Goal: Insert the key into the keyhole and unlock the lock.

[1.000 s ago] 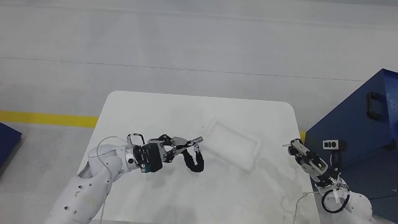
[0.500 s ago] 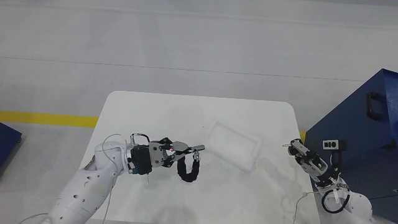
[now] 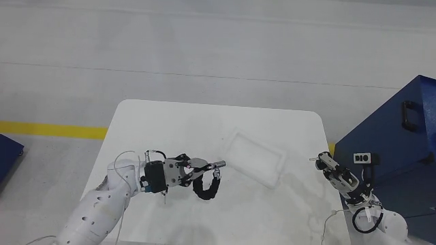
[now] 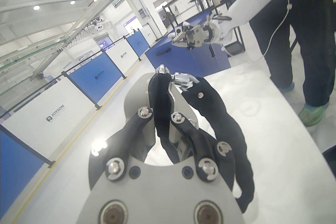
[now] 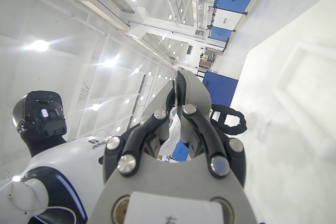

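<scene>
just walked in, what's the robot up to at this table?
The left gripper is clamped on the black sleeve of a cable lock and holds it over the white table, with the metal lock head pointing toward the other arm. The right gripper is near the table's right edge, fingers pressed together. Whether it pinches a key is too small to tell. The two grippers are well apart, so nothing has been inserted yet.

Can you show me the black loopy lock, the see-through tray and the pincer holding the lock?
lock (image 4: pixel 220 114), left wrist view, on its black sleeve.
tray (image 3: pixel 253 158), top view, on its bare floor.
left pincer (image 4: pixel 161 83), left wrist view, between its fingertips.
</scene>
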Tool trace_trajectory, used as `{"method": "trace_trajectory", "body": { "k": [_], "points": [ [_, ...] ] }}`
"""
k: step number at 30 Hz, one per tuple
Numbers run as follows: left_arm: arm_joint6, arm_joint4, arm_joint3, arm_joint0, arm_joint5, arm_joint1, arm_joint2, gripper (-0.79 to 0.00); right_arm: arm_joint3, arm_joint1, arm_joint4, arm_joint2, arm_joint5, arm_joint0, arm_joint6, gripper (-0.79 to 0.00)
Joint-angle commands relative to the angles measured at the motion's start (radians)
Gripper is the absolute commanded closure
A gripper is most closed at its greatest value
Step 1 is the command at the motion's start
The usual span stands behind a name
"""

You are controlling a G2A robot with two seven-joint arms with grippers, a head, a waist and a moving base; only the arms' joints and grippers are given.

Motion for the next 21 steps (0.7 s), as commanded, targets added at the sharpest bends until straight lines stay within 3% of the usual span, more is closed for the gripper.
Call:
{"method": "trace_trajectory", "body": {
  "k": [1, 12, 21],
  "points": [
    [-0.01, -0.094, 0.011, 0.003, -0.01, -0.006, 0.024, 0.0, 0.0, 0.0, 0.0, 0.0, 0.0, 0.0, 0.0, 0.0],
    [-0.099, -0.471, 0.054, -0.007, -0.099, -0.025, 0.141, 0.0, 0.0, 0.0, 0.0, 0.0, 0.0, 0.0, 0.0, 0.0],
    [-0.185, -0.715, 0.054, 0.007, -0.185, -0.036, 0.189, 0.0, 0.0, 0.0, 0.0, 0.0, 0.0, 0.0, 0.0, 0.0]
  ]
}}
